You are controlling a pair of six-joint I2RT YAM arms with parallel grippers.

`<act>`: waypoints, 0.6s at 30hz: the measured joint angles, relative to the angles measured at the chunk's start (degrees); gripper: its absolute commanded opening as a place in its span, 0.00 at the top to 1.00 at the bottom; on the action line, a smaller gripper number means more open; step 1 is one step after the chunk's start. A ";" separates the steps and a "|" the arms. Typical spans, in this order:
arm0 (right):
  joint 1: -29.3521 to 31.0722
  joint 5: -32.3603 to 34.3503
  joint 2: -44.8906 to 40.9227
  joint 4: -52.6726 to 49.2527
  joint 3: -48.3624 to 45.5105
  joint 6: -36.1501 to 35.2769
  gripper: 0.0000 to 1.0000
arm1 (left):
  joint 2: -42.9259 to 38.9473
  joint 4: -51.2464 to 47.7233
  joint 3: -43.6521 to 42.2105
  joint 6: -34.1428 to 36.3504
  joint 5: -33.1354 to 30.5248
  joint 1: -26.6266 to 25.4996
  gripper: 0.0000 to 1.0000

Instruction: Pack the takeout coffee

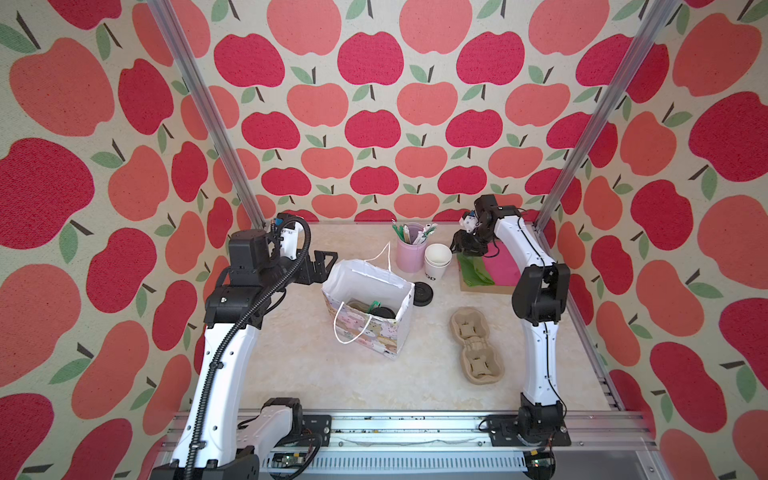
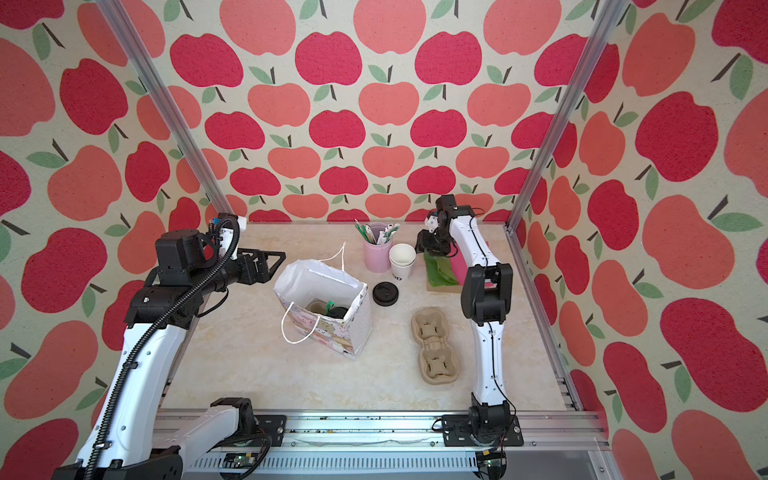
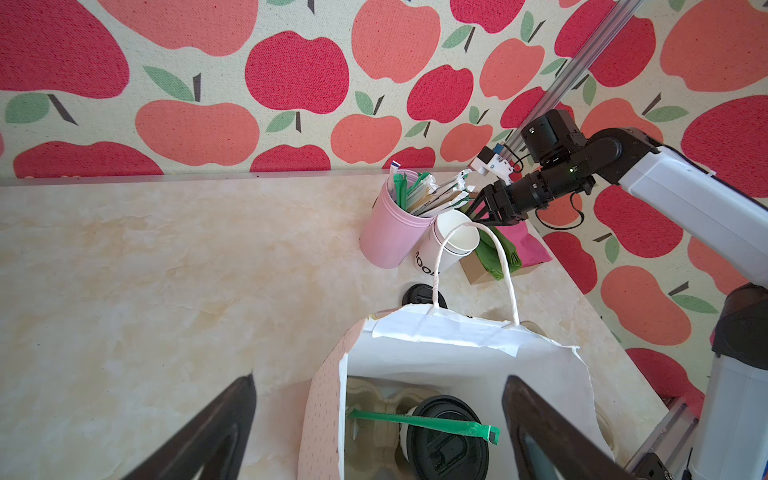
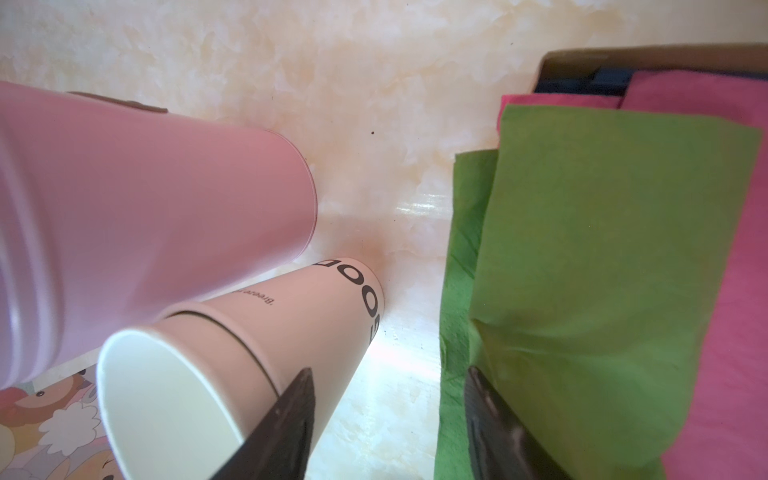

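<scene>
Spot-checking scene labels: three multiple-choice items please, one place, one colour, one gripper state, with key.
1. Where is the lidded cup? A on the table by the napkins; B inside the paper bag; C in the cardboard carrier on the table.
2. What colour is the stirrer lying across its lid? A green; B blue; C white.
3. How is the left gripper? A shut on the bag handle; B shut on a cup; C open, empty.
Key: 1 B, the left wrist view shows its black lid down between the bag walls; 2 A, it is plainly green; 3 C, its fingers stand wide apart, holding nothing.
</scene>
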 measured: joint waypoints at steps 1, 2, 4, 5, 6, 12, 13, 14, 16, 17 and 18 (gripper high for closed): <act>-0.11 -0.24 -0.09 0.02 0.00 0.11 0.37 | 0.00 0.00 0.00 0.00 0.00 0.00 0.05; -0.28 -0.70 -0.28 0.09 -0.02 0.52 0.36 | 0.00 0.00 0.00 0.00 0.00 0.00 0.05; -0.68 -1.86 -1.09 0.74 -0.52 1.29 0.35 | 0.00 0.00 0.00 0.00 0.00 0.00 0.05; -0.92 -2.64 -1.84 1.27 -1.11 1.84 0.34 | 0.00 0.00 0.00 0.00 0.00 0.00 0.05; -1.22 -3.54 -2.71 1.92 -1.81 2.51 0.33 | 0.00 0.00 0.00 0.00 0.00 0.00 0.05; -2.80 -8.61 -8.28 7.04 -6.49 6.73 0.30 | 0.00 0.22 0.00 0.00 0.00 0.00 0.05; -3.02 -9.14 -8.96 7.69 -7.10 7.17 0.30 | 0.00 0.33 0.00 -0.02 0.00 0.00 0.05; -3.26 -9.73 -9.86 8.44 -7.80 7.76 0.29 | 0.00 0.39 0.00 0.00 0.00 0.00 0.05; -3.67 -10.12 -11.21 9.68 -8.87 8.37 0.28 | 0.00 0.39 0.00 0.00 0.00 0.00 0.05; -3.91 -10.01 -11.85 10.23 -9.40 8.39 0.28 | 0.00 0.39 0.00 0.00 0.00 0.00 0.05; -4.20 -9.46 -12.41 10.56 -9.81 8.37 0.27 | 0.00 0.39 0.00 0.00 0.00 0.00 0.05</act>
